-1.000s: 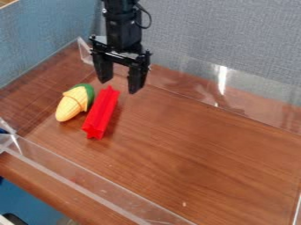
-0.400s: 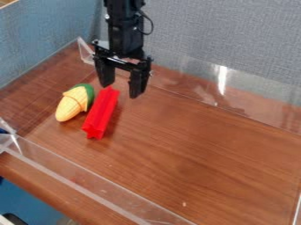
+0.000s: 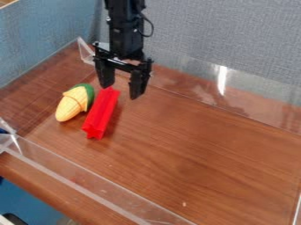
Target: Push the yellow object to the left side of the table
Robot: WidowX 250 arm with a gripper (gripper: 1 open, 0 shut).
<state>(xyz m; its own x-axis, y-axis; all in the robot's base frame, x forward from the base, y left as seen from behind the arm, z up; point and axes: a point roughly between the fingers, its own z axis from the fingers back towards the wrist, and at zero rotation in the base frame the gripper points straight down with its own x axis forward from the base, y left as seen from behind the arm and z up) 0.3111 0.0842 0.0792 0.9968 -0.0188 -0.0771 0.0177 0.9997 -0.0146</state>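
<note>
Camera view, nearest edge first: a low clear acrylic wall (image 3: 88, 186) runs slantwise along the near side of the dark reddish-brown wood-grain tabletop (image 3: 200, 149), with a strip of blue surface (image 3: 35, 206) showing beyond its outer edge at the lower left corner of the picture. Farther in, toward the left of the picture, a long red block with lengthwise ridges (image 3: 101, 116) lies flat, its near end angled slightly toward the picture's left. Just beside it, on its picture-left side, lies a small oval yellow toy corn cob with a ribbed surface and a green husk end (image 3: 73, 104). The cob is shorter than the block; its yellow tip points nearer the camera and its husk points away, toward the block's far end. Above and around that far end hangs the black two-fingered gripper (image 3: 121, 87), pointing down, its fingers spread open with nothing gripped. One finger is close to the block's far end, but whether they touch cannot be told. Behind the gripper stands another clear acrylic wall (image 3: 241, 101), catching a bright glare, and past it rise a grey textured panel (image 3: 230, 39) and a light blue one (image 3: 47, 35).
</note>
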